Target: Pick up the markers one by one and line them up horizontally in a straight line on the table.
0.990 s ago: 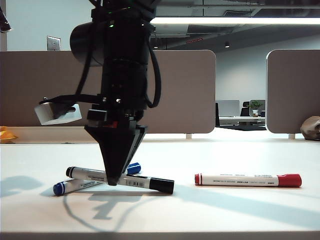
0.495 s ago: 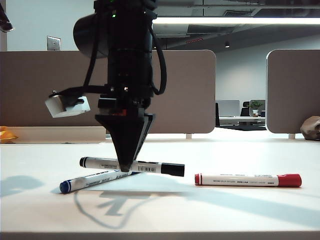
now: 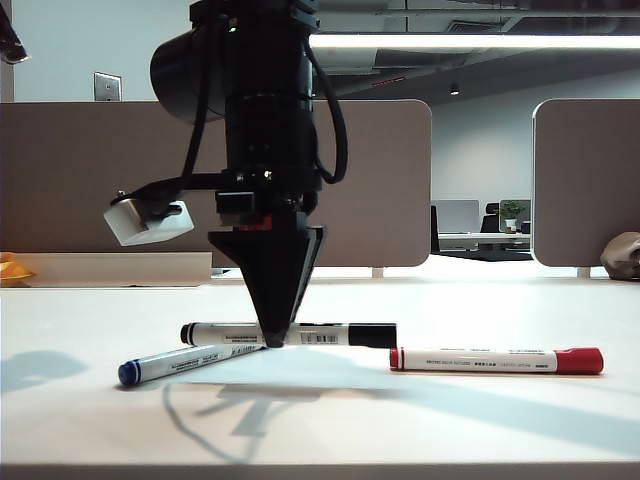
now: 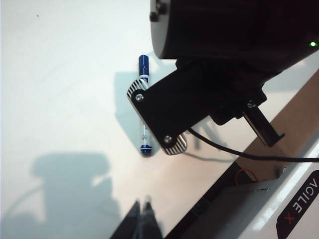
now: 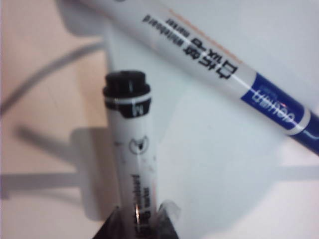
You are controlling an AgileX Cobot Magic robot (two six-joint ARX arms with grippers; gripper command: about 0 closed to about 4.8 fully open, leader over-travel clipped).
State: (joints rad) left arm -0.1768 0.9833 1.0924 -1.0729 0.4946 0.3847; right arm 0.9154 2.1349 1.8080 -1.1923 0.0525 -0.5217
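My right gripper (image 3: 273, 338) points straight down over the left middle of the table (image 3: 450, 420), shut on the barrel of the black-capped marker (image 3: 335, 334). That marker hangs level just above the surface. In the right wrist view the black marker (image 5: 130, 159) runs out from between the jaws of the right gripper (image 5: 140, 221). The blue-capped marker (image 3: 185, 362) lies slanted on the table below and to the left; it also shows in the right wrist view (image 5: 224, 69) and the left wrist view (image 4: 144, 69). The red-capped marker (image 3: 495, 360) lies level to the right. My left gripper (image 4: 142, 209) hovers shut and empty.
Grey-brown divider panels (image 3: 380, 180) stand along the table's far edge. A white box (image 3: 148, 220) sticks out from the right arm's wrist. A yellow object (image 3: 12, 268) sits at the far left edge. The right arm's body (image 4: 224, 59) fills much of the left wrist view.
My right gripper has lifted the black-capped marker off the blue one and carried it to the right, toward the red marker's end. The blue marker has shifted slightly. The left gripper stays still.
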